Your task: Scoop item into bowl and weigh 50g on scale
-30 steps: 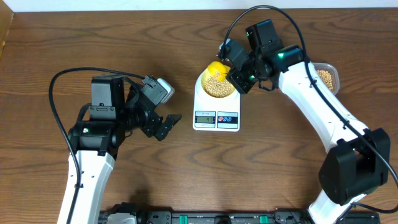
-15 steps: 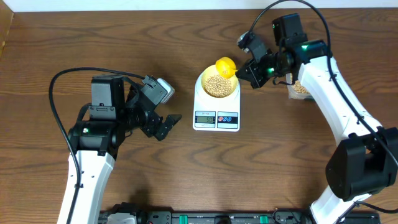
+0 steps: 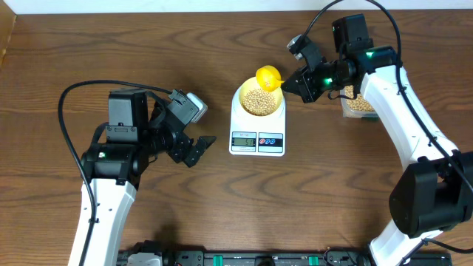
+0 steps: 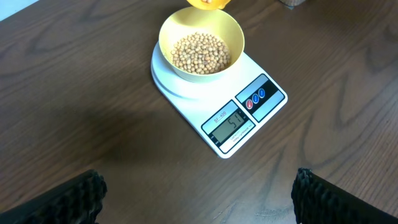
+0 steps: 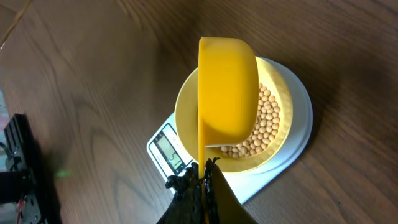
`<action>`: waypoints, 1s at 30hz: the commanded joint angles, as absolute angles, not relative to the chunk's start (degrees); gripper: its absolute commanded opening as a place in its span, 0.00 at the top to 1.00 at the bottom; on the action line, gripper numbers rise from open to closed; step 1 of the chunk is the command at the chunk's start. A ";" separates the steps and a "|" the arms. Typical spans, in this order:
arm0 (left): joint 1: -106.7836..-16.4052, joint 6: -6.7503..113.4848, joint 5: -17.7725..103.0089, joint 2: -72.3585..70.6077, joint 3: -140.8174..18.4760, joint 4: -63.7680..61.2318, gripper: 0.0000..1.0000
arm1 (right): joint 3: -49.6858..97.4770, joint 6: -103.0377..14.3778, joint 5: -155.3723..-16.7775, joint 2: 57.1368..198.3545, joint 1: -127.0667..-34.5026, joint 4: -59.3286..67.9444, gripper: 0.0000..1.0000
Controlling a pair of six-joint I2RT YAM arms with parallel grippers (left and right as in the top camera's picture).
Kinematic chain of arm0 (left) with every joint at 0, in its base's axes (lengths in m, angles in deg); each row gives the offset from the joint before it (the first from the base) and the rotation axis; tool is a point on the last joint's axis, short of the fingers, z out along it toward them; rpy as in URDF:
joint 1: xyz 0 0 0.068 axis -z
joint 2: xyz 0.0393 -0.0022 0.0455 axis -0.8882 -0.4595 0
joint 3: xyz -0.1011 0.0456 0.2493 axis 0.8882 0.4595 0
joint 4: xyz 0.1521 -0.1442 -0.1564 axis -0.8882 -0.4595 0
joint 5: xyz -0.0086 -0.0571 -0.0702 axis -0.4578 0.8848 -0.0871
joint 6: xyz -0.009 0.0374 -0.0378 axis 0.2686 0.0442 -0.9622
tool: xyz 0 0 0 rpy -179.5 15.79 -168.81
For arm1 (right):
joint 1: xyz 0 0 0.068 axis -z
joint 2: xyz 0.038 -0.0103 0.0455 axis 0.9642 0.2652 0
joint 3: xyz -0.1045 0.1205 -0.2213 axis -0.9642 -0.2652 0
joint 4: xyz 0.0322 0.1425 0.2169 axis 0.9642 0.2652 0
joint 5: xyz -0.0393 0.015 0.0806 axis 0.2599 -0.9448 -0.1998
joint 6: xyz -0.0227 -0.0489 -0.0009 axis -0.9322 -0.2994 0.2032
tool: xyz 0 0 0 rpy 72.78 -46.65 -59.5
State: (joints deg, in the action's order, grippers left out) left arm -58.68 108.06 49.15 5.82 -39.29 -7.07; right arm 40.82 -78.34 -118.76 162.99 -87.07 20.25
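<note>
Topping-up step judged nearly done. The scoop (image 5: 227, 93) is clamped by its handle in the right gripper (image 5: 204, 177) and tipped on its side over the far rim of the bowl (image 4: 199, 76); whether anything is left in it cannot be told. The bowl sits on the scale (image 4: 199, 112), partly filled with beans (image 4: 200, 53) — the display appears to read 51. The left gripper (image 3: 198, 150) is spread wide, empty, beside the scale. Next: pouring to be stopped and the reading checked — a few beans may need removing.
</note>
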 commanded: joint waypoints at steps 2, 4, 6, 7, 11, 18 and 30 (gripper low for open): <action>-58.70 108.44 48.85 5.65 -40.12 -7.05 0.02 | 42.29 -77.53 -120.60 163.43 -86.92 20.17 0.99; -58.70 108.44 48.85 5.65 -40.12 -7.03 0.03 | 42.46 -77.51 -121.34 163.23 -86.57 20.17 0.99; -58.70 108.44 48.85 5.65 -40.12 -7.03 0.02 | 43.01 -77.49 -122.96 163.21 -85.87 20.17 0.99; -58.70 108.44 48.85 5.65 -40.12 -7.03 0.02 | 43.34 -77.49 -124.03 163.16 -85.43 20.17 0.99; -58.70 108.44 48.85 5.65 -40.12 -7.03 0.02 | 44.36 -75.87 -127.33 163.12 -83.35 20.21 0.99; -58.70 108.44 48.85 5.65 -40.12 -7.03 0.02 | 44.98 -74.97 -131.13 162.29 -75.81 22.20 0.99; -58.70 108.44 48.85 5.65 -40.12 -7.03 0.03 | 44.98 -77.81 -106.61 159.19 -63.99 28.49 0.99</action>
